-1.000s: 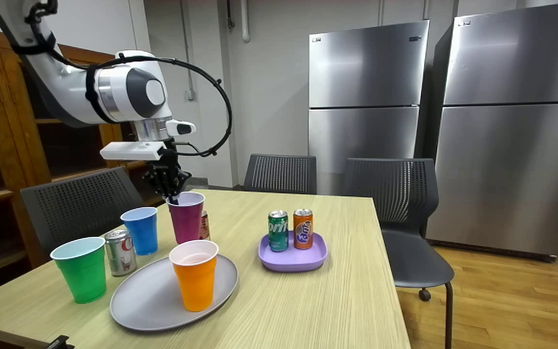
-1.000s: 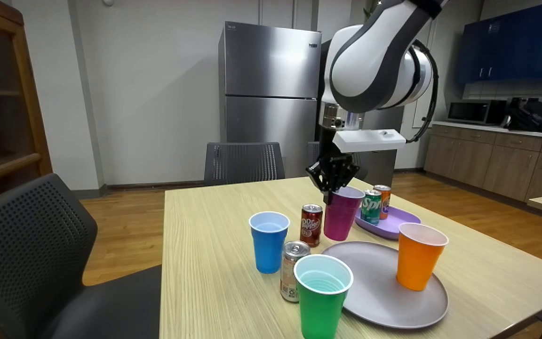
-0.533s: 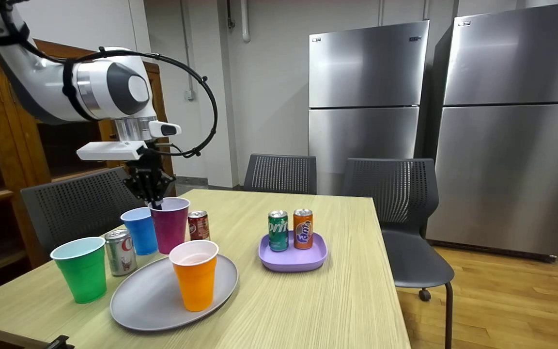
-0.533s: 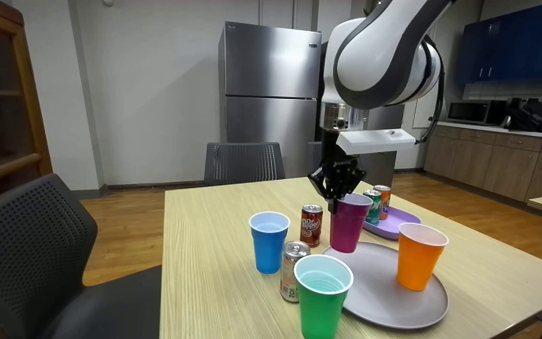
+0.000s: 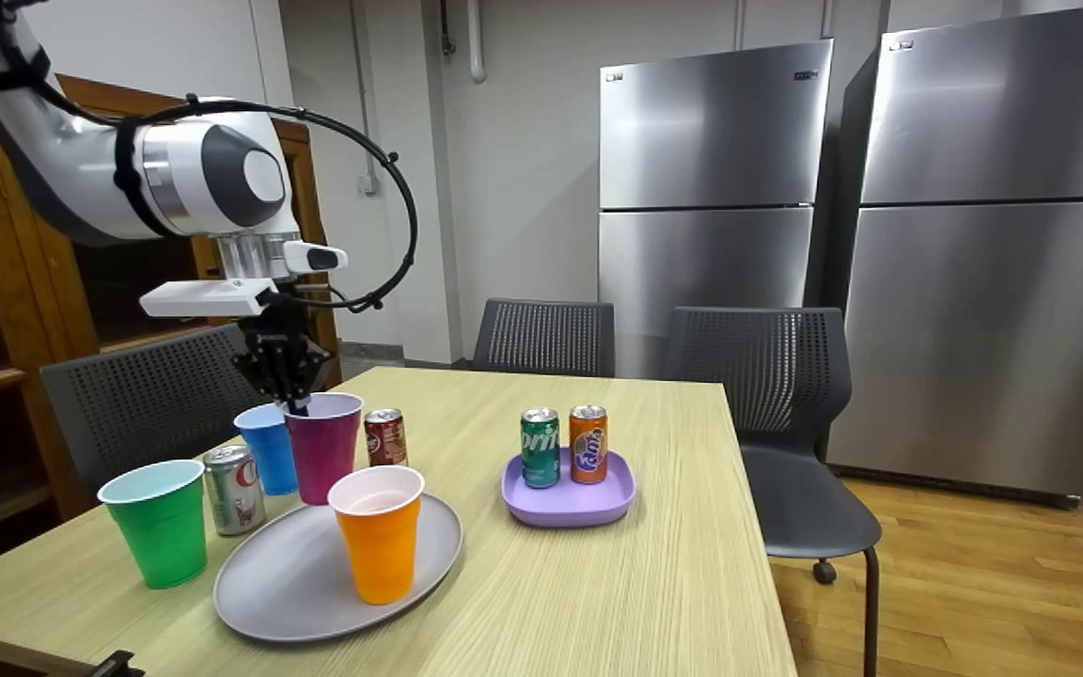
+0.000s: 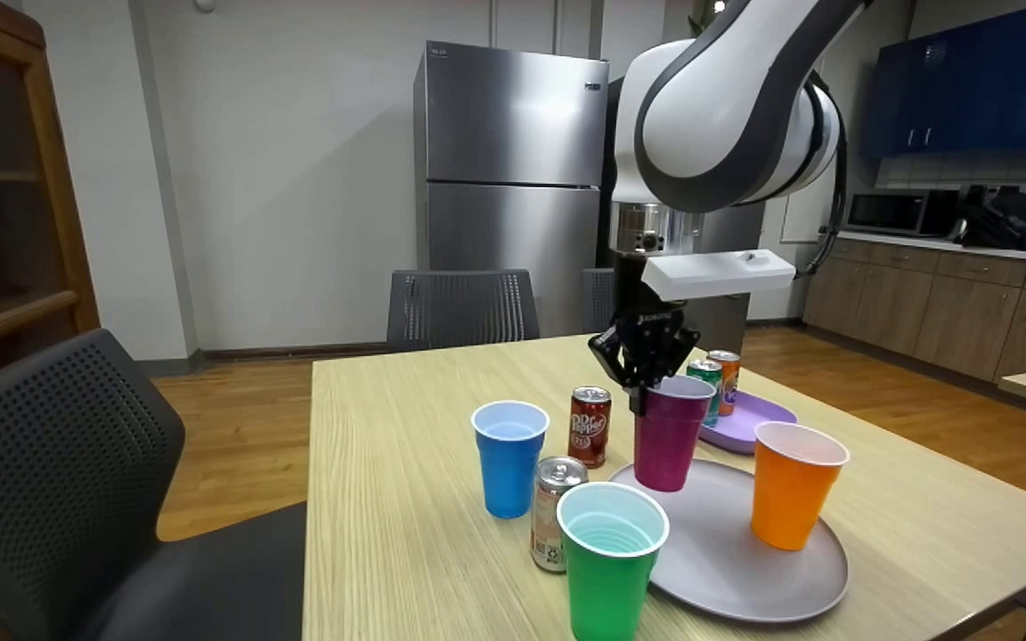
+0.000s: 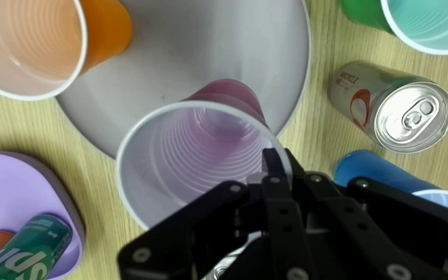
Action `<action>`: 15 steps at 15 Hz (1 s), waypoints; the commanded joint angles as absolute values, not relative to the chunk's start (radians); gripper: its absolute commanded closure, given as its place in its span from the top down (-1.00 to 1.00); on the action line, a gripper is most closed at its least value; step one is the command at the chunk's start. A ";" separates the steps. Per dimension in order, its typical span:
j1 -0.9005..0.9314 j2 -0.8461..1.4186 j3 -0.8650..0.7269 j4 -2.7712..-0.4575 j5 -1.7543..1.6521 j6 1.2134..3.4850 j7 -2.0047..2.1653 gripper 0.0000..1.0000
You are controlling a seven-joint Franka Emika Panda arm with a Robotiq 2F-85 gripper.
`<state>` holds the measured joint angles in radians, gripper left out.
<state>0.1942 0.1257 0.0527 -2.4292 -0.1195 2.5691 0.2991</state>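
While near-closed jaws pinch magenta cup (image 5: 325, 461), chairs (image 5: 756, 376) edge pale table (image 5: 635, 583), fridges (image 5: 711, 141) behind.

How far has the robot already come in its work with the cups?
What looks done: the orange cup stands upright on the gray plate, with nothing gripping it.
In hand: the gripper pinches the magenta cup by its rim, over that plate; whether its base touches is unclear.
Left, probably: opening the closed gripper, and perhaps moving the blue cup and green cup, which stand off the plate.
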 commanded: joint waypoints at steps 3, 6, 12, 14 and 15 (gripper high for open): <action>0.197 0.167 0.056 -2.381 -0.152 2.538 0.403 -0.98; 0.215 0.201 0.047 -2.347 -0.186 2.538 0.506 -0.98; 0.246 0.274 0.022 -2.281 -0.223 2.525 0.641 -0.98; 0.255 0.295 0.012 -2.265 -0.222 2.521 0.665 -0.98; 0.258 0.305 0.006 -2.258 -0.221 2.519 0.673 -0.98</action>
<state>0.2324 0.2714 0.0294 -2.3090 -0.1938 2.5655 0.6099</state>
